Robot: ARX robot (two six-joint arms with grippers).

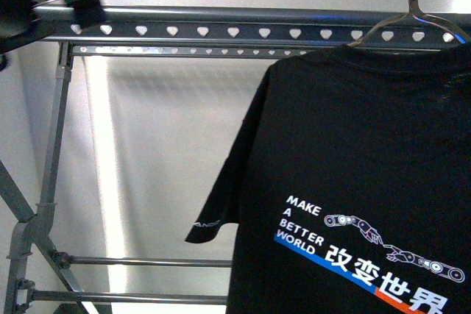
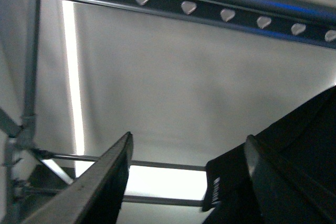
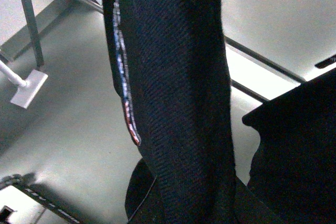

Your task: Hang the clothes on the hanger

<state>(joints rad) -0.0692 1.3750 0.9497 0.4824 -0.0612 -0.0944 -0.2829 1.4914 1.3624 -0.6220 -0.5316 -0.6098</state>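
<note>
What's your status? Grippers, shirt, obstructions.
Left gripper open, empty; right gripper state unreadable. Black printed T-shirt on wire hanger at grey metal rail. Nothing blocking.

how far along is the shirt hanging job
Done: the T-shirt sits on a wire hanger. In hand: its hook stands above the rack's top rail; unclear whether it's seated. The left gripper is open, empty. Left: settle the hook on the rail.
</note>
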